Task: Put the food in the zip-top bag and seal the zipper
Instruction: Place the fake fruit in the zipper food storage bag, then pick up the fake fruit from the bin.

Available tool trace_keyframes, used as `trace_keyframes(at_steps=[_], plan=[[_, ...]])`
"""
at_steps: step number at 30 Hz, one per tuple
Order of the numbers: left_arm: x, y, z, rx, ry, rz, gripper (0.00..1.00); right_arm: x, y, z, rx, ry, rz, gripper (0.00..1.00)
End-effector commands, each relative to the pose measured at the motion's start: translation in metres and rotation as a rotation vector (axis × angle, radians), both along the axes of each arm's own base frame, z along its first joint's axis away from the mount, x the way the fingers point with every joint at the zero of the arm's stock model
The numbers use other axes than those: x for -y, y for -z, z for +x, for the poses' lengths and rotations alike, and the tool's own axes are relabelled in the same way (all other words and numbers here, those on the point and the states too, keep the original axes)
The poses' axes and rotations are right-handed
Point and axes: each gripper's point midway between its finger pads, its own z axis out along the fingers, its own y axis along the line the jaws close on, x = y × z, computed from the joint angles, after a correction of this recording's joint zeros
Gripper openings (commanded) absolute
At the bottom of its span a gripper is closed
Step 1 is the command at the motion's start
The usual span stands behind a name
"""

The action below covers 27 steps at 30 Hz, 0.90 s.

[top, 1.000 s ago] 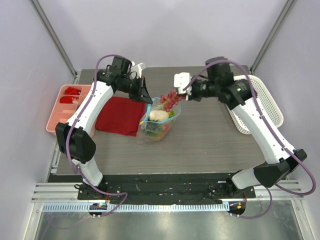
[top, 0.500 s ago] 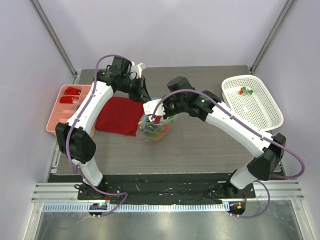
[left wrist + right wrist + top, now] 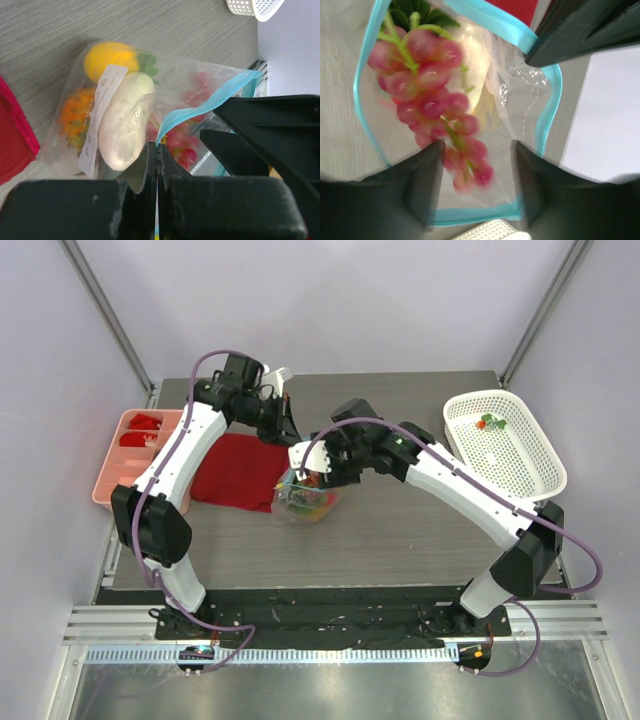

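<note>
The zip-top bag [image 3: 303,500], clear crinkly plastic with a white label, has its mouth gaping upward; its teal zipper [image 3: 495,22] is unsealed, forming an open loop; inside lie a cream-white radish [image 3: 125,125], a round orange [image 3: 107,57] and an orange pineapple [image 3: 75,115]; a blurred bunch of pink-red grapes [image 3: 432,100] is in the mouth.

A clear crinkly plastic zip-top bag [image 3: 285,502] holding colourful toy food [image 3: 312,503] lies on the grey wood-grain table [image 3: 400,530], just beside a folded red cloth [image 3: 235,472]. The left gripper [image 3: 290,435] is at the bag's far edge and the right gripper [image 3: 316,478] is directly over its mouth. A pink divided plastic tray [image 3: 112,478] sits at the left edge, and a white perforated plastic basket [image 3: 522,468] at the right holds small red-green bits [image 3: 487,422].
</note>
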Motion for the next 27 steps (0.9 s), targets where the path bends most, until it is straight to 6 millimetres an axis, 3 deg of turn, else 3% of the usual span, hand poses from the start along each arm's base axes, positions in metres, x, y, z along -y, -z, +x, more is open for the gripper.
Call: trace_keyframes(at_steps=[1,4,6,7,9,10,13,14,16,17,19,20,21,23,24,26,27], plan=[[0.001,-0.013,0.004,0.047,0.021,-0.014,0.01,-0.006,-0.056,-0.007,0.033,0.018,0.158,0.83],[0.001,-0.014,0.005,0.048,0.019,-0.017,0.02,-0.005,-0.095,-0.007,0.008,0.046,0.300,0.86],[0.001,-0.015,0.006,0.051,0.019,-0.018,0.02,0.000,-0.110,-0.003,-0.057,0.084,0.392,0.86],[0.001,-0.017,0.006,0.054,0.019,-0.021,0.02,0.022,-0.124,0.018,-0.053,0.155,0.447,0.86],[0.001,-0.017,0.006,0.053,0.016,-0.023,0.02,0.039,-0.134,0.033,-0.146,0.229,0.557,0.86],[0.002,-0.017,0.006,0.052,0.015,-0.025,0.02,0.075,-0.139,0.063,-0.143,0.342,0.598,0.85],[0.002,-0.018,0.006,0.052,0.011,-0.032,0.02,0.124,-0.143,0.093,-0.265,0.501,0.739,0.84],[0.002,-0.019,0.007,0.054,0.009,-0.033,0.02,0.169,-0.134,0.116,-0.279,0.622,0.775,0.83],[0.003,-0.019,0.007,0.055,0.007,-0.034,0.02,0.206,-0.125,0.130,-0.351,0.731,0.848,0.82],[0.002,-0.020,0.007,0.056,0.007,-0.034,0.02,0.254,-0.110,0.145,-0.361,0.847,0.879,0.81],[0.002,-0.019,0.007,0.052,0.007,-0.032,0.02,0.293,-0.096,0.153,-0.416,0.969,0.945,0.79],[0.002,-0.019,0.007,0.054,0.006,-0.034,0.02,0.314,-0.079,0.163,-0.454,1.041,0.966,0.77],[0.002,-0.019,0.007,0.053,0.004,-0.033,0.02,0.348,-0.074,0.164,-0.445,1.124,0.998,0.76],[0.003,-0.020,0.006,0.058,-0.001,-0.040,0.02,0.384,-0.058,0.174,-0.426,1.274,1.037,0.73],[0.003,-0.019,0.006,0.053,-0.004,-0.043,0.02,0.404,-0.039,0.177,-0.422,1.359,1.038,0.72],[0.003,-0.018,0.005,0.047,-0.006,-0.043,0.01,0.435,-0.023,0.190,-0.320,1.494,1.035,0.71],[0.003,-0.017,0.005,0.042,-0.003,-0.042,0.02,0.444,0.002,0.192,-0.329,1.545,1.012,0.71]])
